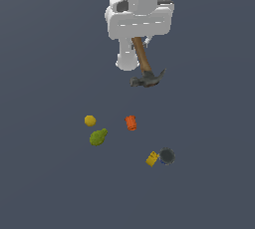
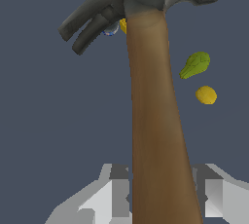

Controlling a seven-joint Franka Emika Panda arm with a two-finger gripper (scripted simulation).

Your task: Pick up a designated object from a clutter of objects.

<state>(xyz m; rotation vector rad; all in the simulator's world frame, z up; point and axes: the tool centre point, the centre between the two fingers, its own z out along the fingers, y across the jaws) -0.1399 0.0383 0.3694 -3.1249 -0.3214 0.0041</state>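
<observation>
Gripper [image 2: 160, 196]: I read the two fingers [image 2: 114, 194] as clamped on the handle of the hammer [image 1: 144, 68], one on each side, in the lower part of the wrist view.
Hammer position: upper centre of the exterior view, hanging below the white arm [image 1: 137, 14], head downward, handle slightly tilted, well above the floor [image 1: 50, 183].
Hammer head: dark grey, claw toward the exterior view's right.
Ball [image 1: 90, 120]: yellow, left of centre in the exterior view, on the floor.
Pear-like lump [image 1: 98, 137]: green, just below and right of the ball.
Cup [image 1: 131, 122]: orange-red, centre of the frame, apart from the rest.
Block [image 1: 152, 159]: yellow, lower right of centre.
Mug [image 1: 167, 156]: dark, round, just beside the block; I cannot tell whether they touch.
</observation>
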